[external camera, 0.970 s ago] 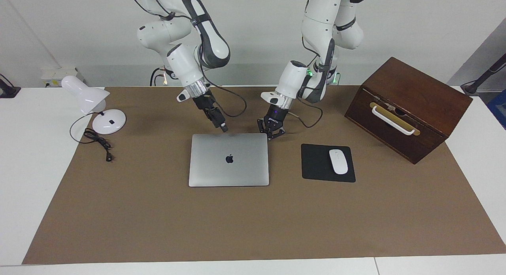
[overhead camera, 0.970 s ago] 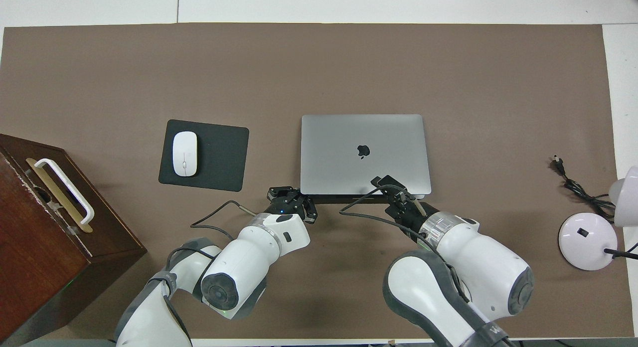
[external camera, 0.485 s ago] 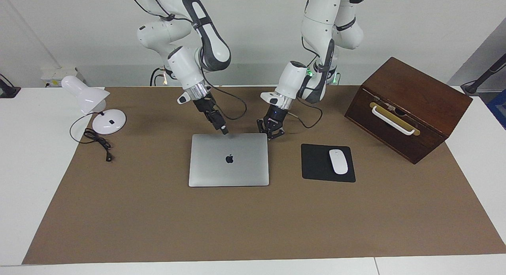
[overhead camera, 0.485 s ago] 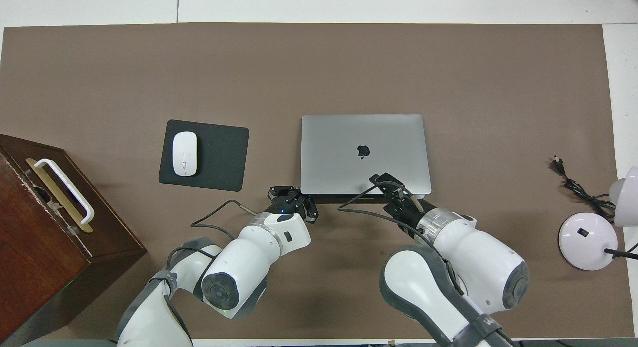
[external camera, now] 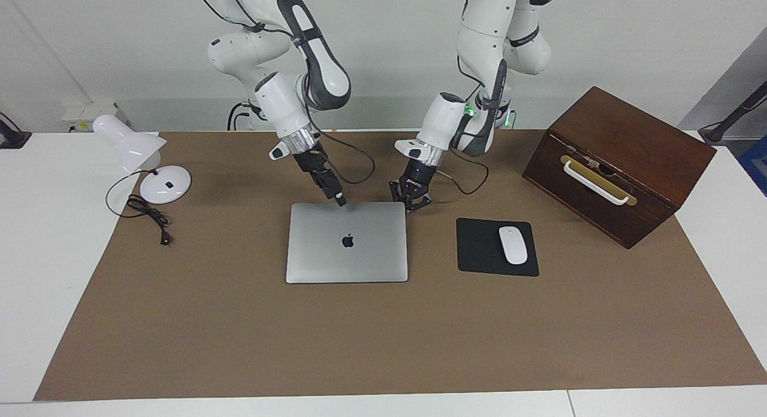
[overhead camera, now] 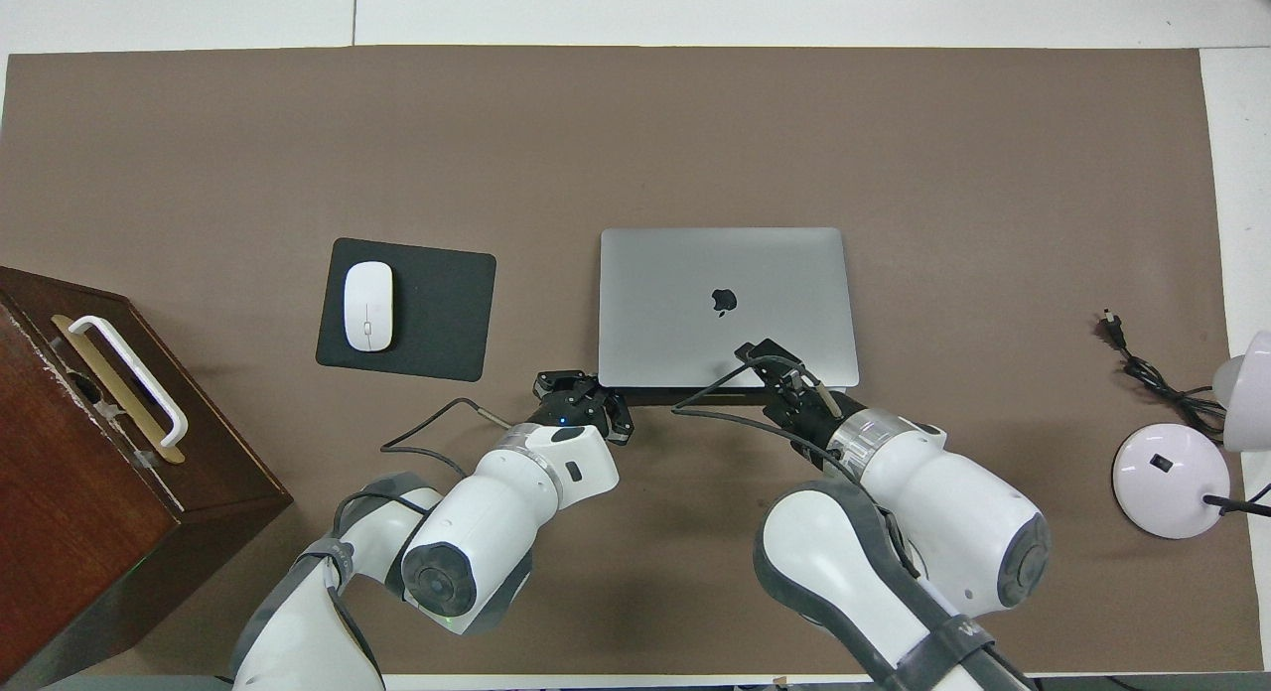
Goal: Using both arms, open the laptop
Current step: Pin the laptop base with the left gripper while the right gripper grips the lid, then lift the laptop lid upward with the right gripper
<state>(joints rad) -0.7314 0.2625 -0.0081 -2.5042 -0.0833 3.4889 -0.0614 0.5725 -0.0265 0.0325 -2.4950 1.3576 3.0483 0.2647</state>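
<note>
The silver-grey laptop [external camera: 347, 242] lies slightly open in the middle of the brown mat, apple logo up; it also shows in the overhead view [overhead camera: 726, 306]. My right gripper [external camera: 340, 200] [overhead camera: 761, 354] is open, and its tip is at the lid's edge nearest the robots, about mid-width. My left gripper [external camera: 411, 202] [overhead camera: 582, 397] is shut and empty. It is low beside the laptop's corner nearest the robots, toward the left arm's end of the table.
A black mouse pad [external camera: 483, 247] with a white mouse [external camera: 513, 244] lies beside the laptop toward the left arm's end. A brown wooden box [external camera: 617, 162] stands past it. A white desk lamp [external camera: 147, 159] with a black cord stands at the right arm's end.
My right gripper has crept only slightly at the laptop's near edge. My left gripper has barely moved. The laptop stays slightly open.
</note>
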